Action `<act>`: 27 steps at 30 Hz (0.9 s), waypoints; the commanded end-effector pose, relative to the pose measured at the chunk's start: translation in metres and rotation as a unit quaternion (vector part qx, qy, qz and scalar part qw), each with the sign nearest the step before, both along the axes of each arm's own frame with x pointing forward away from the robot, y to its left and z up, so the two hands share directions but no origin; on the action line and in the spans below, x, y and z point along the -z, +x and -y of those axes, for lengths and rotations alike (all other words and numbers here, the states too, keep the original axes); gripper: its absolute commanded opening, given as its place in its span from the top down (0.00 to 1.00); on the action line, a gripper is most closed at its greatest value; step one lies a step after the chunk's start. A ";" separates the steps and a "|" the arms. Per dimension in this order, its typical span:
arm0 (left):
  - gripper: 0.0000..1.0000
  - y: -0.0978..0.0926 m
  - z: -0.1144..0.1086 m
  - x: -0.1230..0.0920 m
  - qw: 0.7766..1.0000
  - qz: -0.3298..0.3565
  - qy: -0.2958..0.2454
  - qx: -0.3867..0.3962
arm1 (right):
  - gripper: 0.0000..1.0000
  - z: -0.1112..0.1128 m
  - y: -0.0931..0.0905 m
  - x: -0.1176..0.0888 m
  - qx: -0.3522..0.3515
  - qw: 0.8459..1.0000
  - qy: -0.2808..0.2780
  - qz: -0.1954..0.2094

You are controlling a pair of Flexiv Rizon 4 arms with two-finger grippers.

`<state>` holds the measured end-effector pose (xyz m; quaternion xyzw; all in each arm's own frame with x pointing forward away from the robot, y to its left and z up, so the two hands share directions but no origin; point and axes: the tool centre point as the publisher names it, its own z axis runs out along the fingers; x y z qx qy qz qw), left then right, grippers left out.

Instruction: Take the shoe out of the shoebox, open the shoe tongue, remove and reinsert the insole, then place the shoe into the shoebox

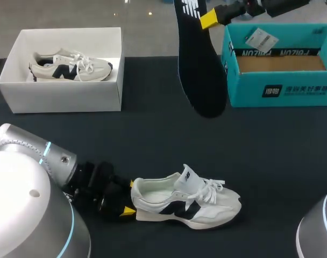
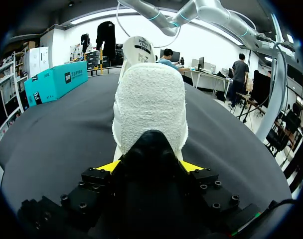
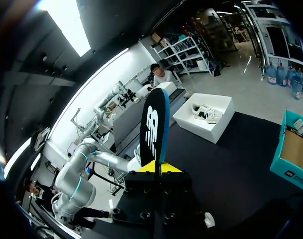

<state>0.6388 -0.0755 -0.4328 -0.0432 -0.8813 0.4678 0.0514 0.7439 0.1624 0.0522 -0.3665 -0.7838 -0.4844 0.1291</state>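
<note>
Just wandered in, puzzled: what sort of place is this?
Most likely a robot test bench: on a black-covered table the left claw grips a white-and-navy sneaker by its heel, the right claw holds up a long black insole, with an open white shoebox and a teal cardboard box nearby.

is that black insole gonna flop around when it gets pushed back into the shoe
Probably semi-stiff: the insole, pinched at one end by the right gripper, hangs nearly straight without curling. It looks thin, so it is likely light and apt to bend if its free end catches the shoe collar.
</note>
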 end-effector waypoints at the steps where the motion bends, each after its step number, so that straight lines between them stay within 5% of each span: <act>1: 1.00 -0.001 0.002 0.004 1.000 0.000 0.002 0.000 | 1.00 -0.011 -0.002 -0.010 0.011 1.000 -0.014 0.002; 27: 1.00 -0.001 0.002 0.004 1.000 0.000 0.002 0.000 | 1.00 -0.014 -0.003 -0.020 0.021 0.999 -0.023 0.021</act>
